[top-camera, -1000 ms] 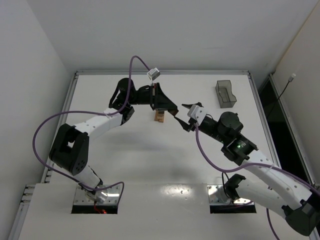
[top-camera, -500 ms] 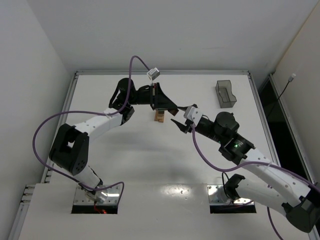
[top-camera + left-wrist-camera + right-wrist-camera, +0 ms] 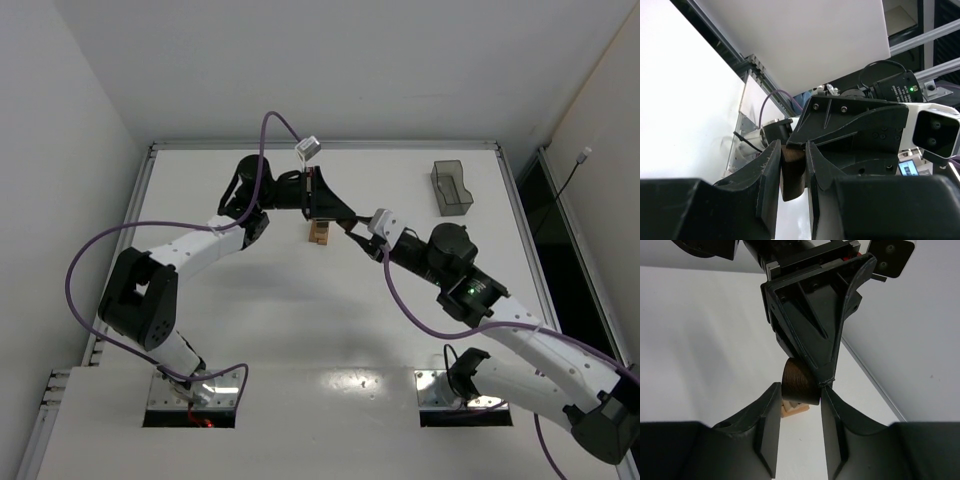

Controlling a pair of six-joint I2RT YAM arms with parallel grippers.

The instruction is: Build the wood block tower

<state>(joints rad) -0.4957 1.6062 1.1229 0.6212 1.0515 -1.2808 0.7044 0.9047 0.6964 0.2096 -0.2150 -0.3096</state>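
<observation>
Clamping dark block (image 3: 792, 175), left claw (image 3: 792, 148), tray (image 3: 445, 170) well apart

Setting: robotics lab, enclosed test cell. My left arm (image 3: 180, 255) and right arm (image 3: 530, 345) are bolted through metal base plates (image 3: 190, 398) at the near edge of a bare white table (image 3: 260, 320), which is bordered by an aluminium rail (image 3: 320, 145). Plain white panels (image 3: 330, 60) close off the back and sides. Purple cables (image 3: 262, 135) run exposed along both arms. A green status light (image 3: 478, 291) is lit on my right arm. Left wrist view: aluminium frame beams (image 3: 925, 36) and a small lit screen (image 3: 909, 169) behind the cell.
</observation>
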